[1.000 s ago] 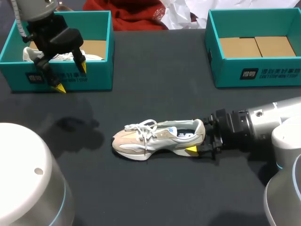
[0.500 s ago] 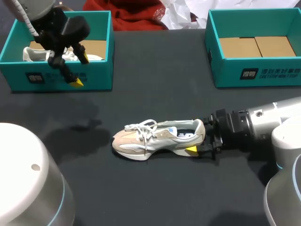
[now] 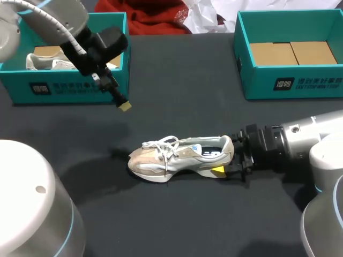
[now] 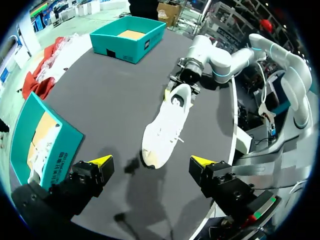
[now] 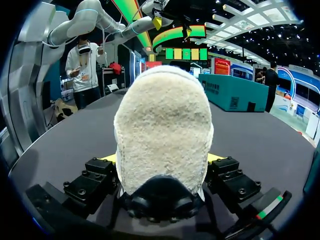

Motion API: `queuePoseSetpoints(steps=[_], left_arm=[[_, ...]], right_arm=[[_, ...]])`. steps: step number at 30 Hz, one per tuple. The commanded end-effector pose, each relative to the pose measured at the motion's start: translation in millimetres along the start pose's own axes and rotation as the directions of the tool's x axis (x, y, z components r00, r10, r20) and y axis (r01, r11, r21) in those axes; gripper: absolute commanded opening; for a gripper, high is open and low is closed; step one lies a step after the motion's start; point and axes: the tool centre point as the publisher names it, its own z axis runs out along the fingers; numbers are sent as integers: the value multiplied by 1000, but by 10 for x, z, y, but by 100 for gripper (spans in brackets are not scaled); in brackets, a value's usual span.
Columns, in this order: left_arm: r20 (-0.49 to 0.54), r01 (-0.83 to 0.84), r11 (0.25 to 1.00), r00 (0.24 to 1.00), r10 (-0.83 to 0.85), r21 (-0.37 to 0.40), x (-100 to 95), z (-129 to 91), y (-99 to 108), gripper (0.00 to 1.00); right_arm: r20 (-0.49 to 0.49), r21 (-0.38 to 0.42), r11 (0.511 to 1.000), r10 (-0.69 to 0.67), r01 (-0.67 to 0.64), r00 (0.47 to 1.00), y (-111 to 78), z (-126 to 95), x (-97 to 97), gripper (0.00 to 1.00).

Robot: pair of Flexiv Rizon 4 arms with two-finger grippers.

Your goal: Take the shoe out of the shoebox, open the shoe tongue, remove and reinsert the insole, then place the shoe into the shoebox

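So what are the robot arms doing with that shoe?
The right gripper is shut on the heel of the shoe, which sits out on the table. The left gripper hangs open in the air near the left shoebox, holding nothing. That box has another shoe in it. The right shoebox has no shoe in it.

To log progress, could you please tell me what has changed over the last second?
The left gripper swung away from over the left box, out above the table toward the shoe, open and empty throughout. The right gripper stayed shut on the shoe's heel, and the shoe did not move.
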Motion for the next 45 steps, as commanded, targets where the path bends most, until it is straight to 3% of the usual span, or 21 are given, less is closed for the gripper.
queuePoseSetpoints(steps=[1,8,15,30,35,41,45], left_arm=[[59,158,987,986,-158,11,198,165,-134,100],[32,257,966,966,-258,24,457,471,-424,100],[1,321,947,947,-321,-21,685,812,-683,100],[28,352,936,936,-351,-14,721,852,-668,100],[120,516,856,852,-509,-30,798,951,-670,100],[166,687,724,721,-672,-54,709,1045,-647,100],[200,799,594,599,-776,-89,649,1105,-677,100]], right_arm=[[2,4,1000,0,0,1000,-6,37,-12,0],[2,4,1000,0,0,1000,-6,37,-12,0],[2,4,1000,0,0,1000,-6,37,-12,0],[2,4,1000,0,0,1000,-6,37,-12,0],[2,4,1000,0,0,1000,-6,37,-12,0],[2,4,1000,0,0,1000,-6,37,-12,0],[2,4,1000,0,0,1000,-6,37,-12,0]])
